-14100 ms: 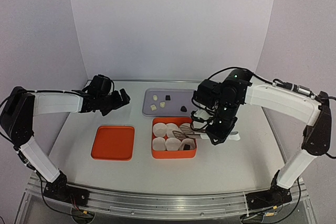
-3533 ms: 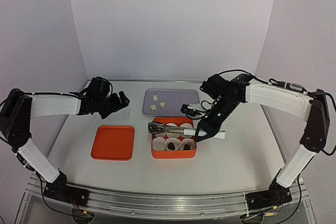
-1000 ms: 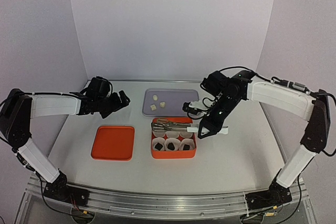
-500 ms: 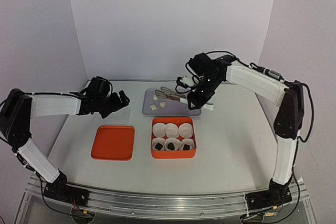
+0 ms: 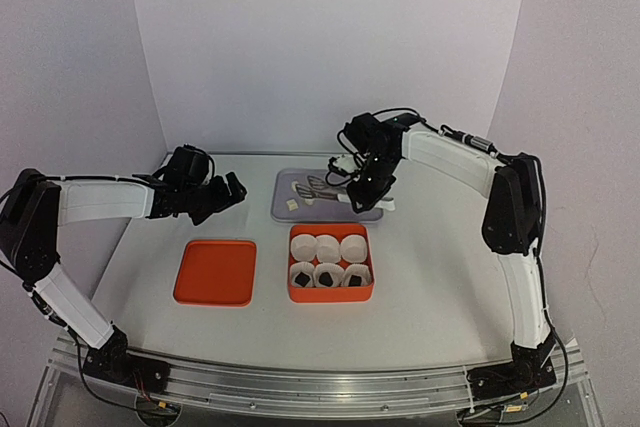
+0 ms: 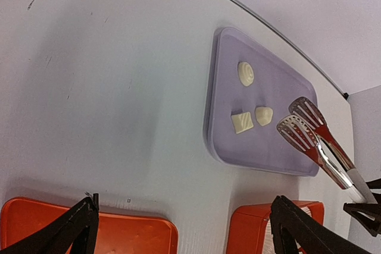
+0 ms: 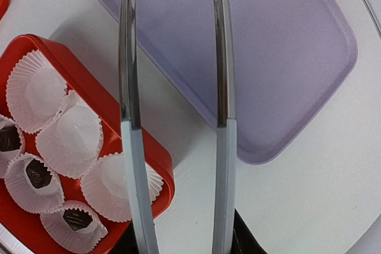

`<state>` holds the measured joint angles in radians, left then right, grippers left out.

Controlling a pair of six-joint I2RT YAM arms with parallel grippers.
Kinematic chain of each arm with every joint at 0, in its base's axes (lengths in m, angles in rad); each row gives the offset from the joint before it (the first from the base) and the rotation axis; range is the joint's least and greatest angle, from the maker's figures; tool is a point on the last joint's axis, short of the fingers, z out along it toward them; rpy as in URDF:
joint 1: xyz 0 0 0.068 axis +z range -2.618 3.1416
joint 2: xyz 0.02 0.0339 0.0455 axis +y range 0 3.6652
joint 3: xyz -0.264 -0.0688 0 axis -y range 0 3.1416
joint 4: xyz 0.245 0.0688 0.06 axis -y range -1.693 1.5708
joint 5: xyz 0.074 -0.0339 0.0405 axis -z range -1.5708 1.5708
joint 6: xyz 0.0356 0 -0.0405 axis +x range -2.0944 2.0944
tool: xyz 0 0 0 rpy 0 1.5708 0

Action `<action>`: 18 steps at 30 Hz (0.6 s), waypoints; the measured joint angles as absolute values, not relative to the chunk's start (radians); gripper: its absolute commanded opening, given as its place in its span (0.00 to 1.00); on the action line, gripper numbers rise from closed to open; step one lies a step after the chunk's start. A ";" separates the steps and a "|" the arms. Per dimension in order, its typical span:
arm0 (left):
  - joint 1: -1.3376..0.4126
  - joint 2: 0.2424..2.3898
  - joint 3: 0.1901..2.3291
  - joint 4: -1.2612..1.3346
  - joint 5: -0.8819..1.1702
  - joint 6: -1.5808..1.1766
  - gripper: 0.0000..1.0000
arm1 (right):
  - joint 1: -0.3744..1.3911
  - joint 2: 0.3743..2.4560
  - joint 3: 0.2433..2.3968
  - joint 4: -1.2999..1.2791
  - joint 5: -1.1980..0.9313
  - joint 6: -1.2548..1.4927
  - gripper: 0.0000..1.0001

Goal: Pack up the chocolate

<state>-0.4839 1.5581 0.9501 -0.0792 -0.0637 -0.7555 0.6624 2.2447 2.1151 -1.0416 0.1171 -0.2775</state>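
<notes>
Three dark chocolate lumps (image 7: pixel 37 172) sit cupped in the orange plastic box (image 5: pixel 330 298), so the right claw (image 5: pixel 367 187), gripping steel tongs (image 6: pixel 321 144) spread over the lavender tray (image 6: pixel 280 75) near the counter's (image 5: pixel 440 277) far edge, probably next pinches one of three cream-white lumps (image 6: pixel 242 122) gently, while the left claw (image 5: pixel 228 190) gapes idle.

I read the tongs (image 7: pixel 128 57) as polished, mirror-bright metal, with matt pale plastic sleeves lower in the frame. The tray (image 7: pixel 286 57) at upper right looks like matt lilac plastic. The box (image 5: pixel 331 296) is glossy orange plastic and its cups (image 7: pixel 71 135) are thin pleated paper. The white chocolate (image 6: pixel 246 73) is smooth and satiny. The table (image 6: pixel 89 87) is matt and faintly scuffed.
</notes>
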 measured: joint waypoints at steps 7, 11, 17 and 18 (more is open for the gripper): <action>-0.484 1.558 0.950 -0.080 -0.064 -0.756 1.00 | 0.648 2.291 2.170 -1.050 0.108 -0.313 0.35; -0.484 1.558 0.950 -0.080 -0.064 -0.755 1.00 | 0.640 2.336 2.192 -1.056 0.105 -0.331 0.36; -0.484 1.558 0.950 -0.081 -0.065 -0.755 1.00 | 0.634 2.364 2.200 -1.072 0.103 -0.354 0.36; -0.484 1.558 0.950 -0.081 -0.066 -0.755 1.00 | 0.633 2.367 2.204 -1.075 0.102 -0.356 0.36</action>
